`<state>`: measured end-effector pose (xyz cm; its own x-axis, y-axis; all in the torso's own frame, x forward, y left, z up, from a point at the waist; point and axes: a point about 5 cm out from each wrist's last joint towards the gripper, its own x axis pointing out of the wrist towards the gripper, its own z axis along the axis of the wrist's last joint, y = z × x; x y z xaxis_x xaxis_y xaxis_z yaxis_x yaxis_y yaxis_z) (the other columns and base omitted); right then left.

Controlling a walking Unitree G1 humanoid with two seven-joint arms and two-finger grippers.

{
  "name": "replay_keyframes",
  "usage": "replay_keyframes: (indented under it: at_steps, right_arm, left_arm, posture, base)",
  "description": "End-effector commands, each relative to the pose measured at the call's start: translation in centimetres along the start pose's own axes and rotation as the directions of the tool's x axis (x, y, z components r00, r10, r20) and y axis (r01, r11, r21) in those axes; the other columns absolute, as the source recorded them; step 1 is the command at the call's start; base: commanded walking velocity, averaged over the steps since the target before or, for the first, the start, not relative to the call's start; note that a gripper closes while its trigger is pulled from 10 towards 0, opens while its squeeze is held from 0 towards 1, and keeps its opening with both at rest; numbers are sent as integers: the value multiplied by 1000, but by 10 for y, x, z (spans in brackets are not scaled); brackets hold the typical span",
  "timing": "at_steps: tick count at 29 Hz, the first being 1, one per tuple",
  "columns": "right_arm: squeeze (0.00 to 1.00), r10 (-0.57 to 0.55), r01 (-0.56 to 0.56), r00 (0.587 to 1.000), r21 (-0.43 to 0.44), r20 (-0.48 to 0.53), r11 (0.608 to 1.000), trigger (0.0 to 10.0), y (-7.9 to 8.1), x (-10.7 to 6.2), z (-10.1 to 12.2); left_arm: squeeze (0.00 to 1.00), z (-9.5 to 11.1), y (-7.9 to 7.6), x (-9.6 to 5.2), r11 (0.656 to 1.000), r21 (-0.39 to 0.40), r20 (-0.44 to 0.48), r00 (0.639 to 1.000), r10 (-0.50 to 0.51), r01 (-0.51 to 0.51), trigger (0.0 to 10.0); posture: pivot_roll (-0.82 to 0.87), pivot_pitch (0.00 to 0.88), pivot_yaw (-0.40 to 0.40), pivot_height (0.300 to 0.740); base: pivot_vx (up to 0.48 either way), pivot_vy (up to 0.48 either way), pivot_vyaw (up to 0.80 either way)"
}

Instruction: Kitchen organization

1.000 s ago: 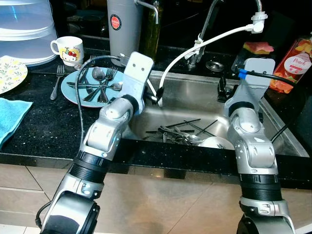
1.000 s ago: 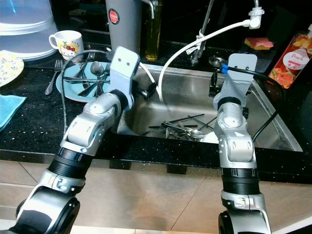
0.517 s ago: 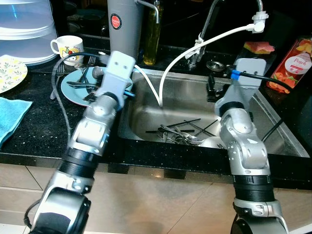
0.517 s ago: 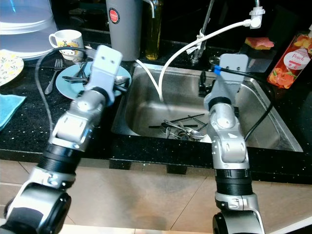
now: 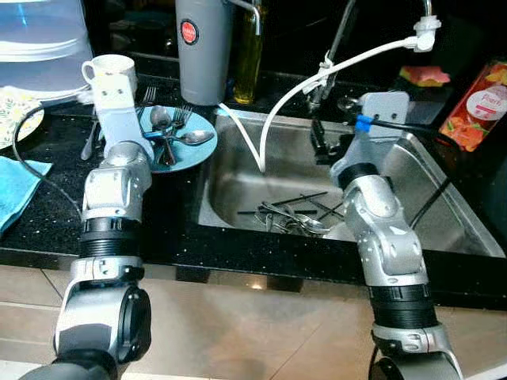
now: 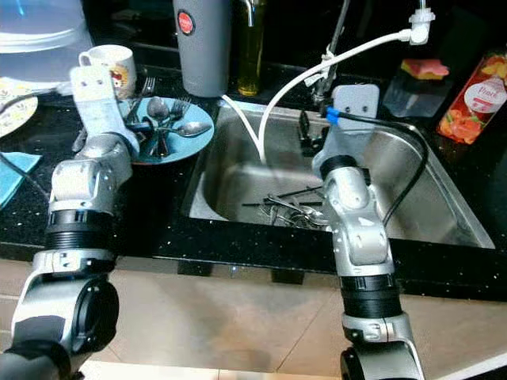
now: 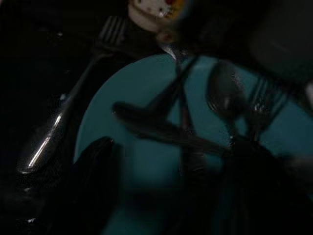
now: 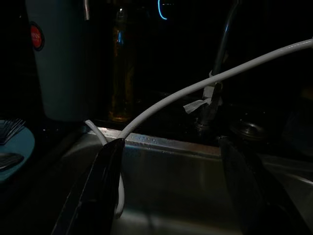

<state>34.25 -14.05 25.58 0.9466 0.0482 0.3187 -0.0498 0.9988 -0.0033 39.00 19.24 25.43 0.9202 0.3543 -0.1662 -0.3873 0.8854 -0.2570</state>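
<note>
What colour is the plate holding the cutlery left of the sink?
Teal blue plate; clearest in the left eye view.

A tall grey canister [image 5: 203,49] with a red round label stands on the black counter [image 5: 55,198] behind the sink's left corner, with a bottle of amber oil [image 5: 248,54] just beside it. A white hose [image 5: 317,79] arcs from the tap end down into the basin. At the far right sits a red carton [image 5: 474,104] marked with a peach, near a pink-and-yellow sponge [image 5: 420,77]. A blue cloth [image 5: 17,188] lies at the left edge.
</note>
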Motion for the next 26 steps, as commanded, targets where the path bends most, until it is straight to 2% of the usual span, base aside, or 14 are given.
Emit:
replay_keyframes:
  at_steps: [1,9,13,18,20,23,24,25,26]
  right_arm:
    - [0,0,0,999,-1,34,1000,10000,-2,0,7]
    - [0,3,-3,999,0,36,1000,10000,-3,0,7]
    - [0,15,-15,999,0,33,1000,10000,0,0,8]
    - [0,18,-18,999,1,31,1000,10000,0,-1,8]
    - [0,13,-14,1000,2,26,1000,10000,0,-3,7]
    - [0,12,-12,1000,3,23,1000,10000,0,-4,7]
    - [0,10,-10,1000,4,17,1000,10000,0,-5,6]
    - [0,8,-8,1000,4,8,1000,10000,0,-8,4]
    - [0,8,-8,1000,4,8,1000,10000,0,-8,4]
  left_arm:
    - [0,-5,-1,4,995,-90,-40,999,29,-33,10000]
    - [0,0,2,11,981,-171,-82,994,76,-89,10000]
    - [0,-3,2,15,965,-233,-135,987,89,-119,10000]
    - [0,-6,3,18,957,-251,-160,981,108,-147,10000]
    - [0,-9,6,20,948,-266,-186,974,127,-175,8784]
    - [0,-11,7,20,945,-271,-194,972,134,-184,8471]
    - [0,-13,10,21,939,-280,-207,967,145,-201,5569]
    - [0,-15,17,23,934,-276,-208,963,172,-226,5020]
    - [0,-15,17,23,934,-276,-208,963,172,-226,5020]
  posture:
    - [193,31,-90,740]
    - [193,40,-93,740]
    - [194,59,-97,740]
    - [192,75,-97,740]
    - [189,94,-95,740]
    - [188,97,-96,740]
    - [185,112,-95,740]
    - [183,127,-98,740]
    - [183,127,-98,740]
  base:
    - [0,0,0]
    - [0,0,0]
    - [0,0,0]
    - [0,0,0]
    - [0,0,0]
    - [0,0,0]
    - [0,0,0]
    - [0,0,0]
    - [0,0,0]
